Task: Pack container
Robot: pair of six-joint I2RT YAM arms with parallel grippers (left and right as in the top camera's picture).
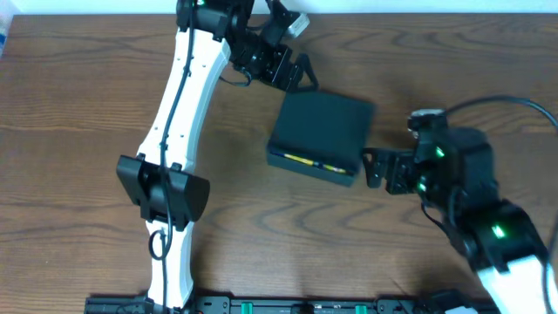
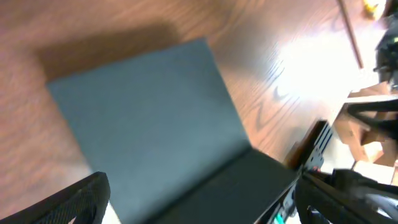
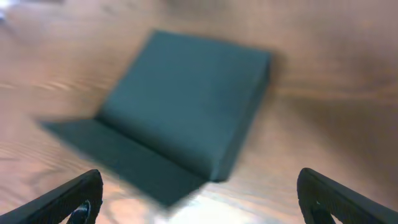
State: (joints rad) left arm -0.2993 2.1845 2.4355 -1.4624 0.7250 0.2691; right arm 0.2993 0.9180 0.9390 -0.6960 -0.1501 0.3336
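Dark-stained wood table (image 1: 87, 131), overhead view: the container (image 1: 324, 126) lay just off centre toward 3 o'clock, resting flat. A yellow strip (image 1: 303, 160) showed along its 6 o'clock face; whether contents or print could not be told. The left gripper (image 1: 301, 74) stood just beside the container's 11 o'clock corner with its jaws spread wide, holding nothing. The right gripper (image 1: 377, 168) stood just beside the 4 o'clock corner, likewise spread and empty.

Left wrist view, blurred: the container filled the frame between the open jaws, its flap (image 2: 249, 186) running off toward 5 o'clock, apparently not pressed home.

Right wrist view, blurred: the flap lay low toward 7 o'clock, with both jaws wide apart on either side.

Risk assessment: the flap appeared unsecured. A jaw approaching low could snag it and lift it open. A push from one side alone would likely slide or turn the box on the smooth wood.
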